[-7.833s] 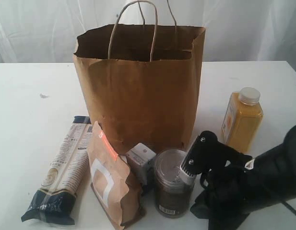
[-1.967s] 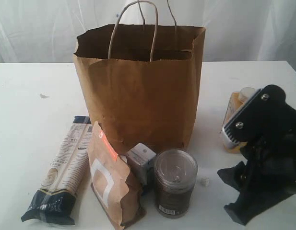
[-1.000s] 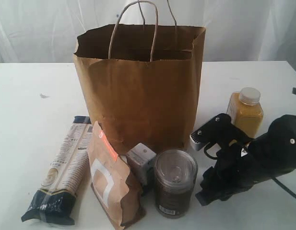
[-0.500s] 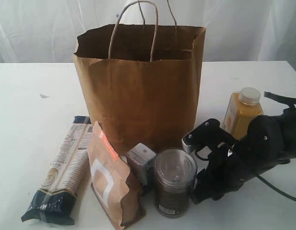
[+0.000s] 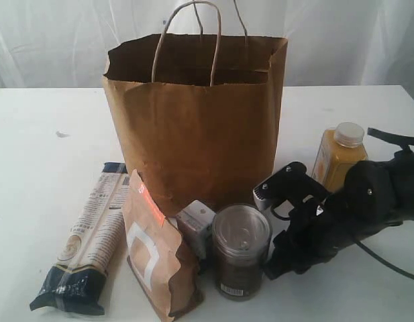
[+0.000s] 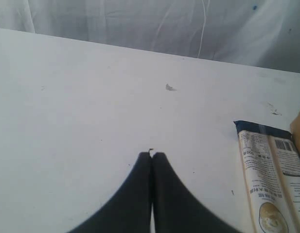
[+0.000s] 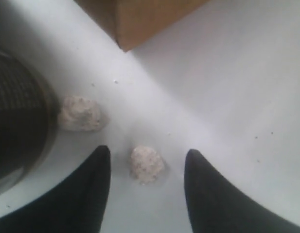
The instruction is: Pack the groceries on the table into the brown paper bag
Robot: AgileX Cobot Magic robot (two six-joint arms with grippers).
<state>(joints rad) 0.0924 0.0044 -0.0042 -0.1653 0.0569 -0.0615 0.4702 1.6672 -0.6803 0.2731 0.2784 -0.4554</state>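
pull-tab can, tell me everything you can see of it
The pull-tab can is a short dark-brown cylinder with a ring pull under what looks like a clear lid, and a white barcode label low on its side. It stands about upright on the white table, in front of the brown paper bag, with the small carton beside it. The right end effector, open, sits close beside it; contact is unclear.

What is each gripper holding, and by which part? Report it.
Nothing is held. The left gripper is shut, empty, over the table. The right gripper stands open beside the can, a small white lump lying loose between its jaws.
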